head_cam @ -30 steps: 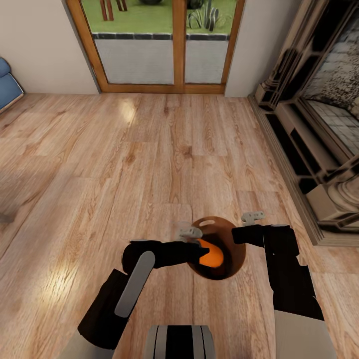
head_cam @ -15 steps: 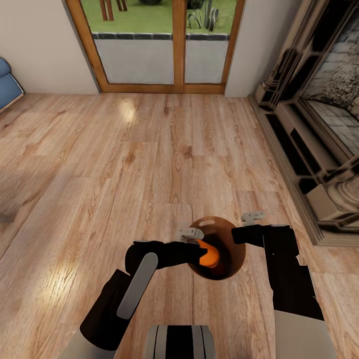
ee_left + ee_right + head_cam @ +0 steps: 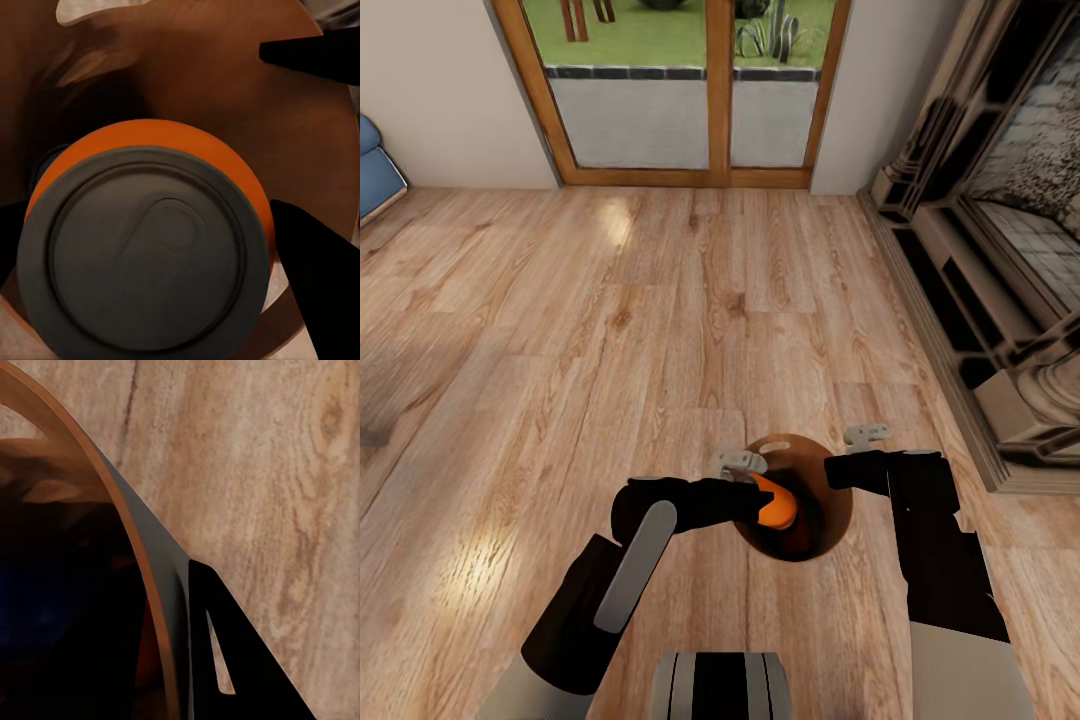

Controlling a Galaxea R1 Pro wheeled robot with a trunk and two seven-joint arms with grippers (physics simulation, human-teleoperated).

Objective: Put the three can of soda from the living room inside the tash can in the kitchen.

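A small round brown tash can (image 3: 842, 520) is held just above the wood floor in front of my trunk. My left gripper (image 3: 760, 500) is shut on an orange can of soda (image 3: 778, 508) and holds it in the bin's mouth. In the left wrist view the can of soda (image 3: 146, 255) shows its grey end between dark fingers (image 3: 319, 285), with the bin's brown inner wall (image 3: 225, 82) behind. My right gripper (image 3: 832, 470) is shut on the bin's coppery rim (image 3: 112, 502), one finger (image 3: 232, 660) on the outside wall.
Light wood floor (image 3: 610, 330) spreads ahead. Wood-framed glass doors (image 3: 680, 90) stand at the far wall. A stone fireplace (image 3: 1000, 250) runs along the right side. A corner of the blue sofa (image 3: 375, 170) shows at far left.
The orange can shows smaller and a little further left in the bin's mouth, and the left arm has edged along with it. The right arm and the bin have not moved.
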